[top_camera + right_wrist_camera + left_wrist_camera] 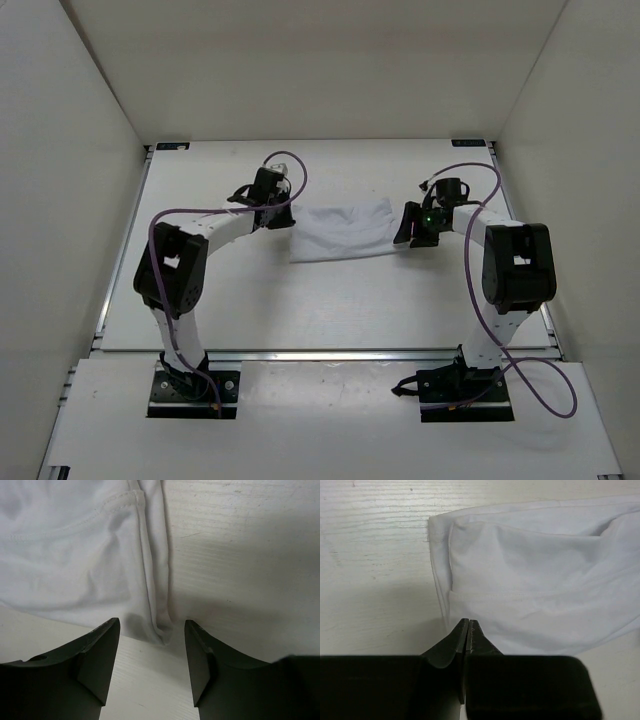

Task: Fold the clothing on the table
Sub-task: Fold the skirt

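Wrinkled white clothing (340, 230) on my grainy worktop (350, 305), left end effector (469, 622) together at its hem, right end effector (152, 622) apart astride a corner.

Left gripper (469, 624) pinched closed; right gripper (152, 624) spread.

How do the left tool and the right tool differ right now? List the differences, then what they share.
The left tool has its jaws pressed together; the right tool has them standing apart. The left tool sits at the left end of the clothing, the right tool at its right end. A clothing corner lies in the right tool's gap; none shows inside the left tool. Both are black and low over the table.
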